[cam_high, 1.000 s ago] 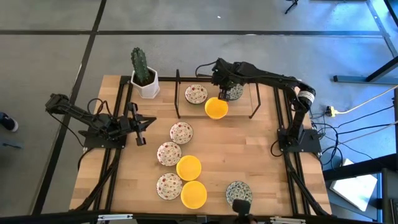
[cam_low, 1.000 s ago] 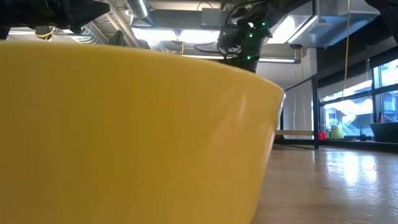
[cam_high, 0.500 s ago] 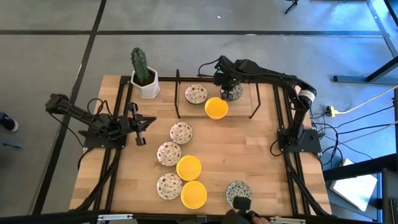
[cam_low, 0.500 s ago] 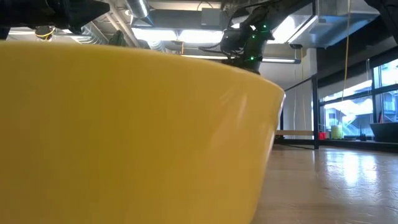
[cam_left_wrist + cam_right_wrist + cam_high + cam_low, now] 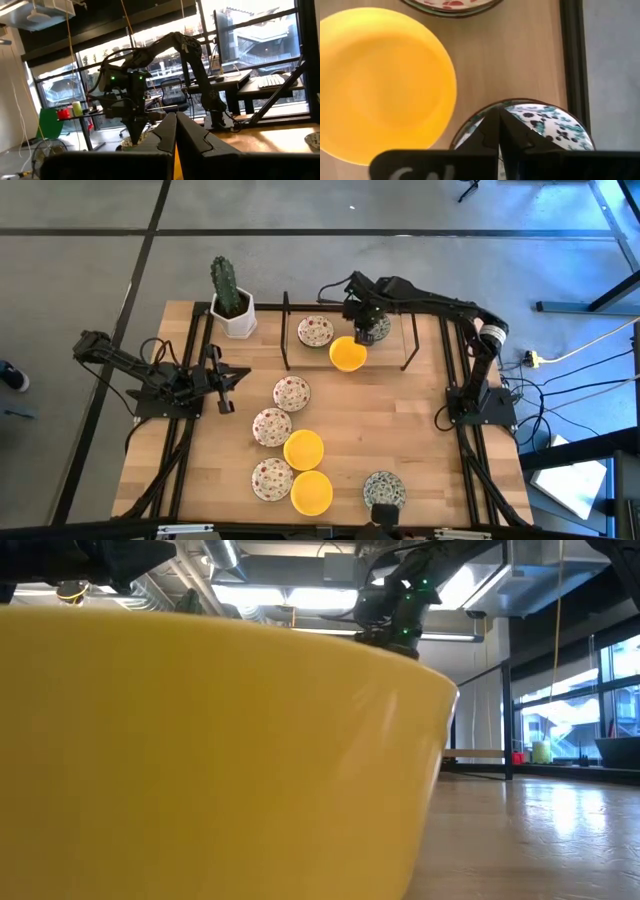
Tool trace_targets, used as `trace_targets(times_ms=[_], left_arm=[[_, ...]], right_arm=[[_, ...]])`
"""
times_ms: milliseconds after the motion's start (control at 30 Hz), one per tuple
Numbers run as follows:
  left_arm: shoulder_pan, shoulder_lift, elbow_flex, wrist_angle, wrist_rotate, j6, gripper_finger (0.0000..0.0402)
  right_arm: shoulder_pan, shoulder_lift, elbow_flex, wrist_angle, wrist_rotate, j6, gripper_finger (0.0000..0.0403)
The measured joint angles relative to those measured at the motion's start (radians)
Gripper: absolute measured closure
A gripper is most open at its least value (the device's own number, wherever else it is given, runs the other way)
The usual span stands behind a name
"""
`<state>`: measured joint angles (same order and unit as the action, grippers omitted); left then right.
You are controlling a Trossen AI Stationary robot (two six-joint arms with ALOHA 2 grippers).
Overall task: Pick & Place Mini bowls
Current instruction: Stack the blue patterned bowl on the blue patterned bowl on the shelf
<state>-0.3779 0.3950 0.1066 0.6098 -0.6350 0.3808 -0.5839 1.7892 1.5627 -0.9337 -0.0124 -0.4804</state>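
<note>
Fingers of your right gripper (image 5: pixel 496 131) pressed together, holding nothing, above the green-patterned bowl (image 5: pixel 547 125) beside the yellow bowl (image 5: pixel 380 80); left gripper (image 5: pixel 226 388) fingers closed, empty.

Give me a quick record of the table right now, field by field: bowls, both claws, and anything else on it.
yellow bowls: three, one by the right claw
red-speckled bowls: four, one at the far edge
green-patterned bowls: two, one near the front
right claw: shut, over the far green-patterned bowl
left claw: shut, waiting at the left edge
other: cactus pot
</note>
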Motion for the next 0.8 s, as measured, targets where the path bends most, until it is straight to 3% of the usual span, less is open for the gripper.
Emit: trace_targets(times_ms=[800], left_arm=[[0.0, 0.0, 0.0, 0.0, 0.01, -0.004, 0.0395]], right_arm=[[0.006, 0.002, 0.0, -0.008, 0.001, 0.035, 0.0398]])
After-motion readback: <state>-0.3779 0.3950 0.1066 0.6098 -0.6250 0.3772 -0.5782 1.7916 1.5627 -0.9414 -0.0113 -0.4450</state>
